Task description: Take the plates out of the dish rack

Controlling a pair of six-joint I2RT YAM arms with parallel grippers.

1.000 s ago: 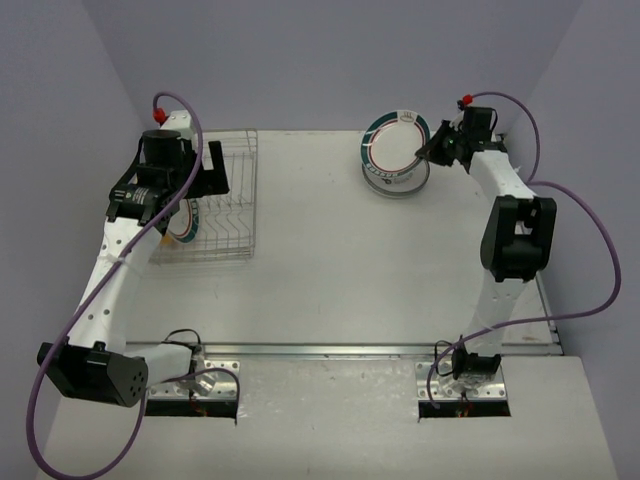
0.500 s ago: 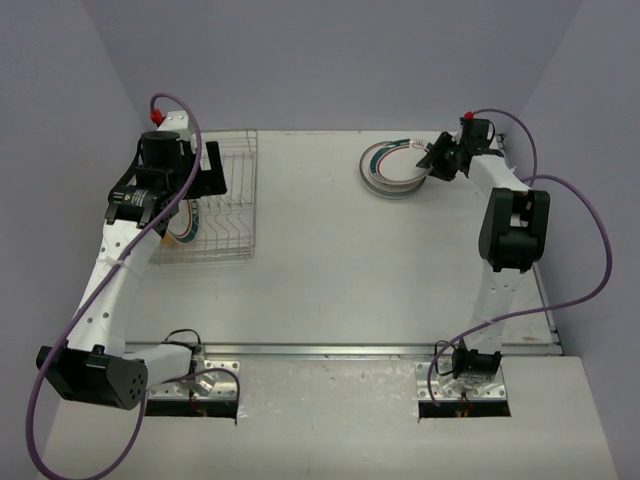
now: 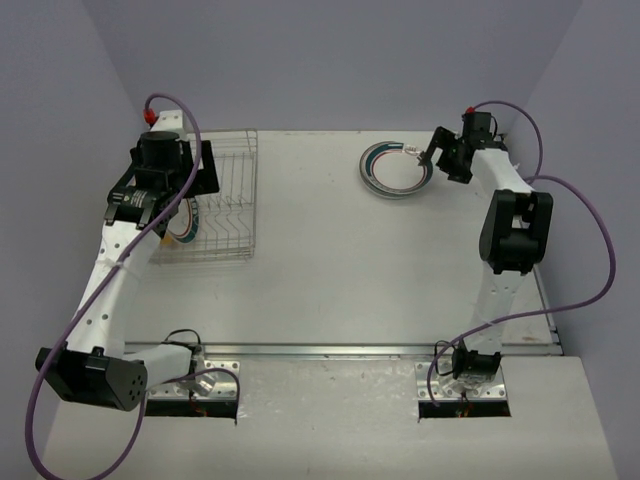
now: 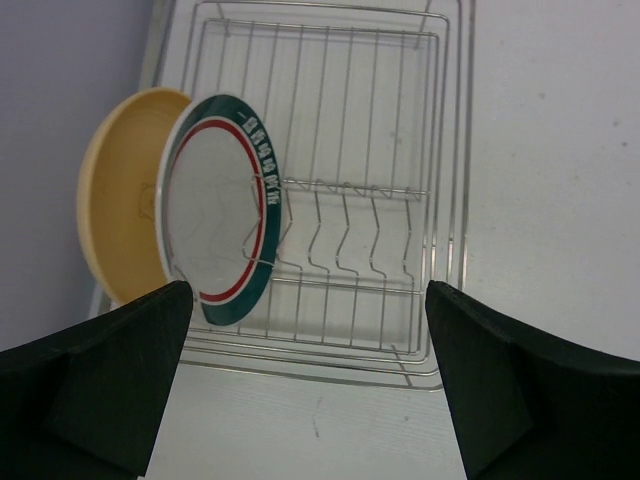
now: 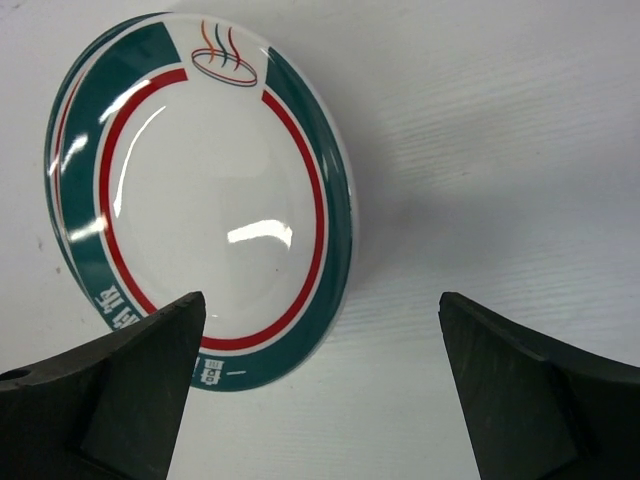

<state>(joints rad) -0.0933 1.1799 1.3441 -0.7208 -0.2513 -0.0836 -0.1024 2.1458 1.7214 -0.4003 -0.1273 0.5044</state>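
Note:
The silver wire dish rack (image 3: 222, 195) stands at the table's left. Two plates stand upright at its near end: a white one with a teal rim and red ring (image 4: 215, 215) and a plain orange-tan one (image 4: 112, 205) behind it. My left gripper (image 4: 308, 290) hovers open above the rack (image 4: 370, 190), holding nothing. At the far right, a teal-rimmed plate (image 3: 395, 168) lies flat on top of a low stack. My right gripper (image 3: 443, 158) is open just beside its right edge. In the right wrist view, the plate (image 5: 200, 190) lies ahead of the open right gripper (image 5: 322, 300), left of centre.
The rack's other slots (image 4: 350, 240) hold nothing. Purple cables (image 3: 570, 200) loop from both arms. Grey walls close in the table at the left, back and right. The arm bases (image 3: 465, 365) sit on a metal rail at the near edge.
My right gripper has lowered the tilted plate flat onto the stack, opened and let it go. The left arm has barely moved.

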